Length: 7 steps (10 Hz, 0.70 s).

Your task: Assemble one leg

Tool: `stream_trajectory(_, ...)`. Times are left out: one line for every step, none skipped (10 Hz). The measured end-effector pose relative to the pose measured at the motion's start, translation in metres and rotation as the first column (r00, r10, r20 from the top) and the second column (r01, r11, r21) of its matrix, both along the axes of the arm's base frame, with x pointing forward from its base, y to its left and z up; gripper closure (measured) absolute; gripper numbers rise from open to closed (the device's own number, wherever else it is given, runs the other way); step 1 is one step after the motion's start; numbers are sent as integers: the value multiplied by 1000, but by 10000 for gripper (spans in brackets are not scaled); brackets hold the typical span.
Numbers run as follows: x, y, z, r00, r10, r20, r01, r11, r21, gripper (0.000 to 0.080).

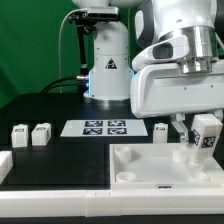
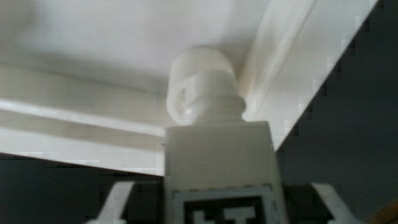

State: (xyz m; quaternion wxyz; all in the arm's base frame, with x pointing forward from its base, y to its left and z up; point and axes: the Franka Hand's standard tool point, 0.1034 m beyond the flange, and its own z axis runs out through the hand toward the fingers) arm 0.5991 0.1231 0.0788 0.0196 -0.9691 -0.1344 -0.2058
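Observation:
My gripper (image 1: 203, 130) is shut on a white square-section leg (image 1: 206, 141) with a black-and-white tag. It holds the leg upright over the exterior view's right corner of the large flat white square piece (image 1: 150, 168). In the wrist view the leg (image 2: 219, 150) fills the middle between my fingers (image 2: 125, 200), tag facing the camera. Its rounded end (image 2: 201, 88) points at a raised edge and corner of the white piece (image 2: 107, 60). I cannot tell whether the end touches it. Three more legs stand on the table: two (image 1: 18, 136) (image 1: 41, 134) at the left and one (image 1: 161, 130) behind the white piece.
The marker board (image 1: 105, 127) lies on the black table behind the white piece. A low white block (image 1: 5, 163) sits at the front left edge. The arm's base (image 1: 108, 70) stands at the back against a green backdrop.

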Motion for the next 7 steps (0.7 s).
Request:
stream_trajectory(0,0,-4,1000,1,8,-1,1000,1,511)
stream_trajectory(3,-1,-5,999,-1,35,0,1000,4,511)
stream_trajectory(6,-1,-5,998,-3,65,2,1000,9,511)
stream_trajectory(8,-1,-8,995,-5,96,3,1000,14,511)
stream_trajectory(6,-1,-17,995,-4,103,3,1000,15,511)
stream_trajectory(8,0,-17,992,-4,129,1,1000,18,511)
stream_trajectory(10,-2,-17,989,-4,147,1,1000,19,511)
